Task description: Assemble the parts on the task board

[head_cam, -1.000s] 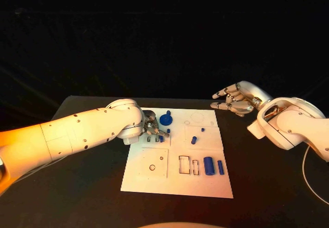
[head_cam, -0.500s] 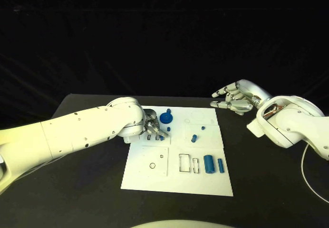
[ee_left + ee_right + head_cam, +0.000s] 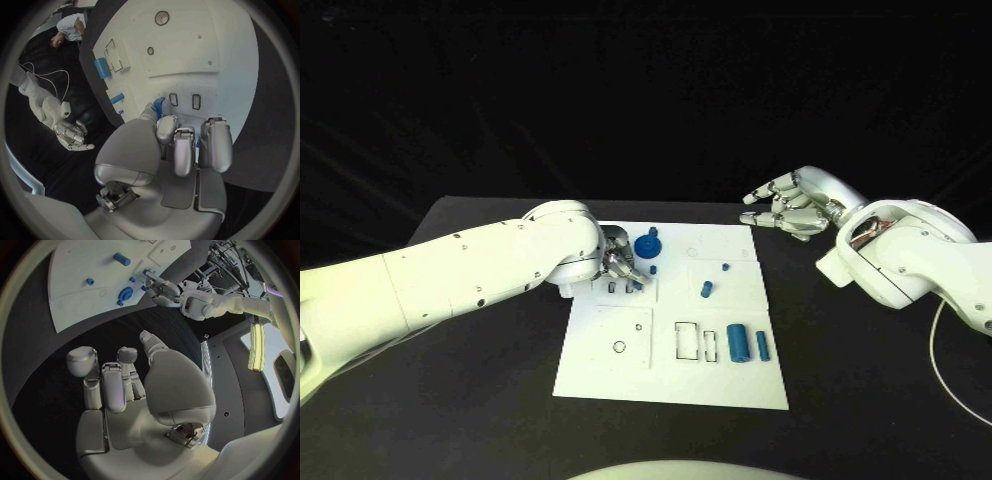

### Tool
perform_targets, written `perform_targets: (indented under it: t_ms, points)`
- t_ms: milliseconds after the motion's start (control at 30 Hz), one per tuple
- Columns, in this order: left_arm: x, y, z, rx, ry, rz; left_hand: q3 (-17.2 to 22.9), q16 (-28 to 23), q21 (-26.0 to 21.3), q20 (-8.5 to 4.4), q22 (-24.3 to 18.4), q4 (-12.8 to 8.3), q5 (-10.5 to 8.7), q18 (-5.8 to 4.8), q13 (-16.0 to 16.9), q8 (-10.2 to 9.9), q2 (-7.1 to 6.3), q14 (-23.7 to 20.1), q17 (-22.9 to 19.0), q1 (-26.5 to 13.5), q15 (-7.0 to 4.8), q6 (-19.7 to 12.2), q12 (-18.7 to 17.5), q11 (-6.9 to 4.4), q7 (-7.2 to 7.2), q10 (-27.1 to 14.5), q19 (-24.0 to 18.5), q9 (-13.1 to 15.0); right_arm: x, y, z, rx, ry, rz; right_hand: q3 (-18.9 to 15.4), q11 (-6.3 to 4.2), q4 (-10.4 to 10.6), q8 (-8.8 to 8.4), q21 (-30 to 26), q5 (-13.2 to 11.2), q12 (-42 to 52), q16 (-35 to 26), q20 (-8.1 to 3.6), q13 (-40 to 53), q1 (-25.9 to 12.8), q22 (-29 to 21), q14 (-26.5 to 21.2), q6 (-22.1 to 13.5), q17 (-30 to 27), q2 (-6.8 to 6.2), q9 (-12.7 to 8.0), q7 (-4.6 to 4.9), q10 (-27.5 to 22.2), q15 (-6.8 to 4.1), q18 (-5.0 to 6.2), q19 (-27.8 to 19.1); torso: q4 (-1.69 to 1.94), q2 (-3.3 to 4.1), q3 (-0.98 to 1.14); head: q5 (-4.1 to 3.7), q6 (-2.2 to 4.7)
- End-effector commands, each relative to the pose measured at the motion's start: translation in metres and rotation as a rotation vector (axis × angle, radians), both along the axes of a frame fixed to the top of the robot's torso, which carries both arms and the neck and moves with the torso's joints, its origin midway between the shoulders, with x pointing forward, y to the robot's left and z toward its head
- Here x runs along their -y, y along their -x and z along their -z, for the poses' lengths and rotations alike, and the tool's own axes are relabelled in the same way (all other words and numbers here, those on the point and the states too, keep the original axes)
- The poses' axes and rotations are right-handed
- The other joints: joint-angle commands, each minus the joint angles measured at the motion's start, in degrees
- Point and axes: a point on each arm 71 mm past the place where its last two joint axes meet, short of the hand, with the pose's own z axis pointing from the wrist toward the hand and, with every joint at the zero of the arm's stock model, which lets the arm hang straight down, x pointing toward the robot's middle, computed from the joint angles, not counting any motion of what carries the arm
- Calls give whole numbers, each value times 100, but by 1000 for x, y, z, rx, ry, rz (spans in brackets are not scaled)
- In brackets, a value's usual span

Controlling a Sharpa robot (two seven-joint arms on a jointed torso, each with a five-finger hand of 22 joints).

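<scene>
The white task board lies in the middle of the table. My left hand rests over the board's far left part, its fingers curled in. It pinches a small blue part between thumb and finger, just above two small slots. A round blue part stands right beside this hand. My right hand hovers off the board's far right corner, fingers apart and holding nothing. On the board lie a short blue cylinder, a tiny blue peg, a thick cylinder and a slim one.
Empty rectangular outlines and a small ring mark the board's near half. A thin white cable runs along the table's right side. Bare black table surrounds the board.
Both arms stay almost where they were. The left hand's fingers have shifted very slightly over the slots.
</scene>
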Motion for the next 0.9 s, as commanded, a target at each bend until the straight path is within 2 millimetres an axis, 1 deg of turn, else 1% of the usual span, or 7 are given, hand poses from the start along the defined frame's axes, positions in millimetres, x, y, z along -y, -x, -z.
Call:
perform_targets:
  t_ms: [33,200,267,333,400,567,900]
  points:
    - [-1,1,3,-10,-14,5,265,14,-26,-28,30,-79,94,-35,12,-37,-46,603,1510,181,-34,-48,-49,-31,-9,-23,-18,11,-2,0,3,-18,9,-15,-46,-12,11,33,-40,37,24,-23,9,10,18,-8,268,33,5,53,-10,0,-18,-4,110,-37,2,-1,2,-7,3]
    - [-3,0,4,-14,-17,6,1048,14,-45,-25,19,-154,299,-31,-15,-89,-366,603,1510,269,-26,-91,-115,-15,19,-43,-32,38,-3,1,6,-34,7,-26,-55,-14,15,38,-50,82,26,-29,6,4,43,-16,270,33,1,67,-12,-2,-16,-7,110,-32,10,0,0,-10,9]
    - [-4,0,4,-15,-17,5,2033,14,-55,8,25,-122,379,-32,-29,-68,-804,603,1510,20,-20,-77,-153,40,50,-11,-38,115,-4,1,6,-36,6,-29,-60,-15,18,40,-55,103,26,-31,5,0,54,-21,271,33,0,72,-13,-2,-16,-8,110,-31,14,-1,-1,-15,9]
    - [-5,0,3,-13,-12,0,2652,14,-68,19,18,-159,412,-29,-39,-14,-1025,603,1510,-205,4,-72,-175,39,53,4,-45,196,-4,2,7,-40,3,-37,-65,-16,21,41,-59,121,24,-33,4,-4,60,-24,272,33,0,74,-14,-2,-18,-8,110,-29,17,3,-2,-22,11]
    - [-6,0,3,-7,0,-10,2991,14,-76,14,17,-266,420,-24,-48,17,-1218,603,1510,-331,19,-101,-190,28,42,11,-48,254,-5,2,7,-44,-2,-45,-81,-16,30,45,-70,165,14,-40,2,-18,70,-36,272,31,-6,75,-17,-2,-25,-9,111,-28,13,8,-3,-23,21]
    - [-9,-1,2,13,26,-34,3560,14,-62,14,59,-455,517,-31,-32,113,-1388,603,1510,-601,10,-88,-188,12,57,55,-28,376,-7,2,9,-49,-9,-56,-99,-16,43,48,-81,230,11,-47,1,-28,80,-47,273,28,-9,78,-20,-2,-30,-10,111,-25,11,6,0,-26,18]
    - [-12,0,1,20,33,-44,3803,14,-54,10,83,-599,561,-33,-32,161,-1472,603,1510,-744,3,-86,-195,8,55,75,-17,445,-9,2,11,-62,-19,-80,-108,-15,50,49,-88,254,5,-52,0,-36,83,-55,273,24,-14,79,-22,-1,-34,-10,112,-26,5,9,-1,-18,8]
